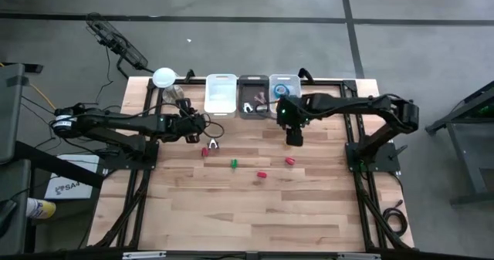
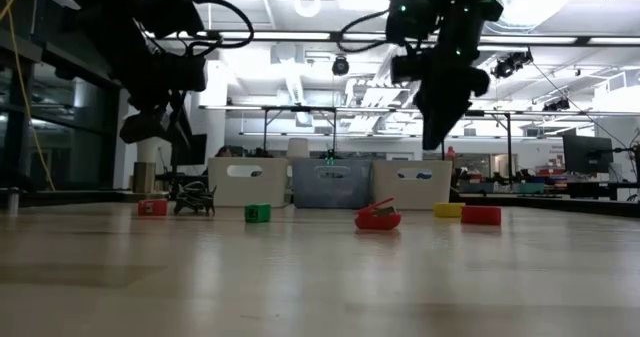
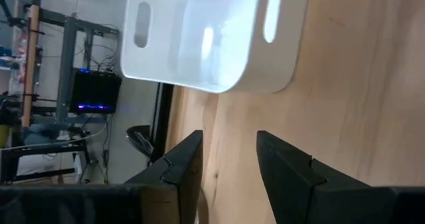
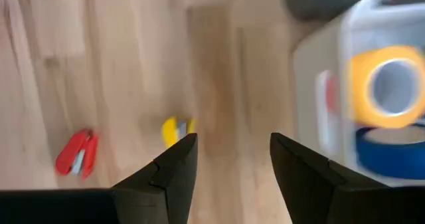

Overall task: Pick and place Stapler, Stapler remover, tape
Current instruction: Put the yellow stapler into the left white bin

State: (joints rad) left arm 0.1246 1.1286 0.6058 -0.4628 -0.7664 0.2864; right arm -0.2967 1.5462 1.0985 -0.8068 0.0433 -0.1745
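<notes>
Two tape rolls, yellow (image 4: 389, 84) over blue (image 4: 392, 154), fill a bin; both pincers released.

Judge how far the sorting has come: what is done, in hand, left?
Done: yellow tape and blue tape lie in the clear bin. In hand: nothing; both jaws stand open and empty. Left: red stapler and other small items on the table.
</notes>
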